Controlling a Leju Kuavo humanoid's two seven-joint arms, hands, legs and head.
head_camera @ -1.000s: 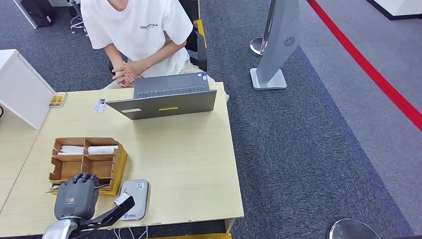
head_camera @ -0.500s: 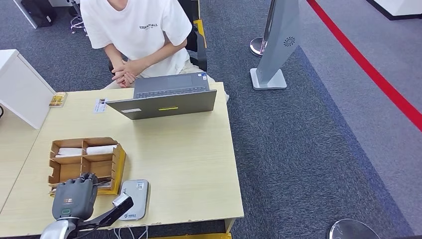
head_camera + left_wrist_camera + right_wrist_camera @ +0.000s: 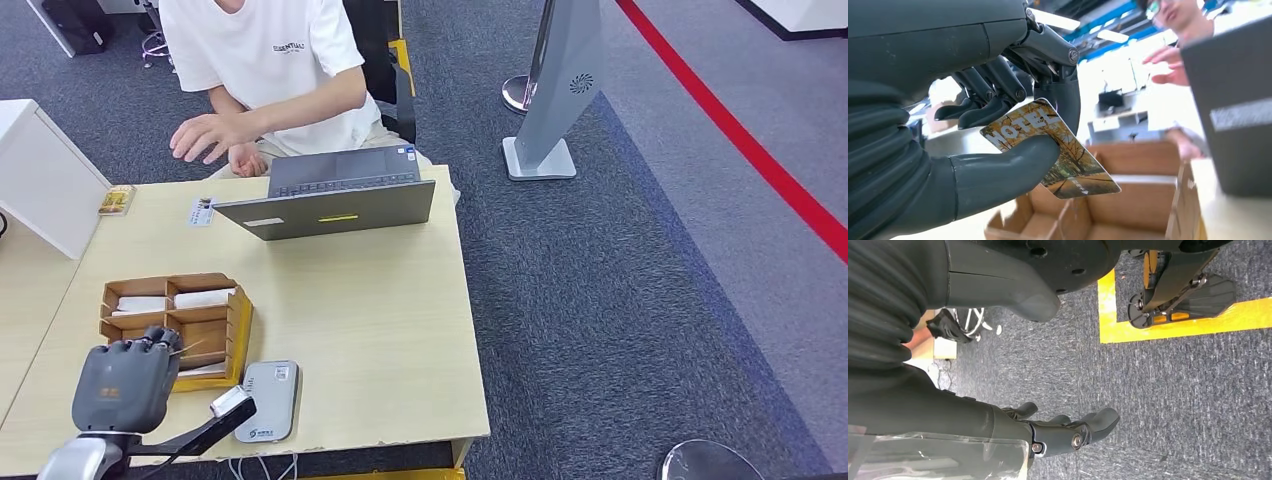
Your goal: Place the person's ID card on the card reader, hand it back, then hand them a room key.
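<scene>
One room key (image 3: 1058,150) pinched in left robot hand (image 3: 998,125), above wooden organizer (image 3: 1128,210).

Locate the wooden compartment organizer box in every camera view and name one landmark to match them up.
Head view: the brown wooden compartment organizer box sits at the near left of the pale wooden table, just beyond the grey left hand.
Left wrist view: its open compartments lie behind the autumn-print hotel key card the hand pinches.
Right wrist view: not in it.
Shared landmark: the grey open laptop, the dark slab beyond the box.
</scene>
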